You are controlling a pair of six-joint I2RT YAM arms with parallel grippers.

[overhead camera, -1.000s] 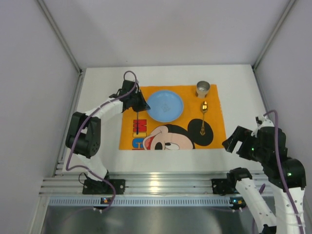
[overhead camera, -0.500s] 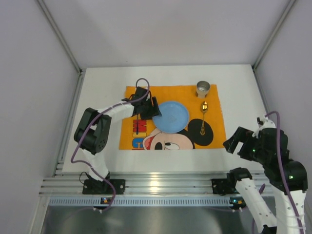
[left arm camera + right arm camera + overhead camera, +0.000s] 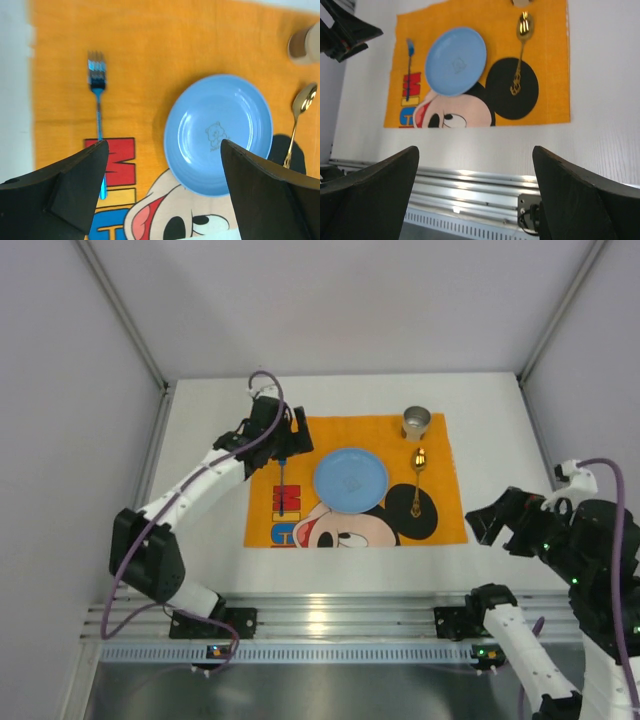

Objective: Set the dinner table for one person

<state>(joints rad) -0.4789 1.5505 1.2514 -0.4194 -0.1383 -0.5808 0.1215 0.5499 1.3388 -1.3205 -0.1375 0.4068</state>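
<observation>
The dinner table (image 3: 350, 570) lies beneath the left hand (image 3: 162, 145), fingers spread.

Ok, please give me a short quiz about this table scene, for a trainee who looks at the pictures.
1. True or false: the blue fork lies on the right side of the blue plate.
2. What does the left tool hold? A) the fork B) the plate C) nothing
3. Which thing stands just beyond the gold spoon on the orange cloth?
Key: 1 false, it lies on the left. 2 C, it is open and empty. 3 the metal cup.
</observation>
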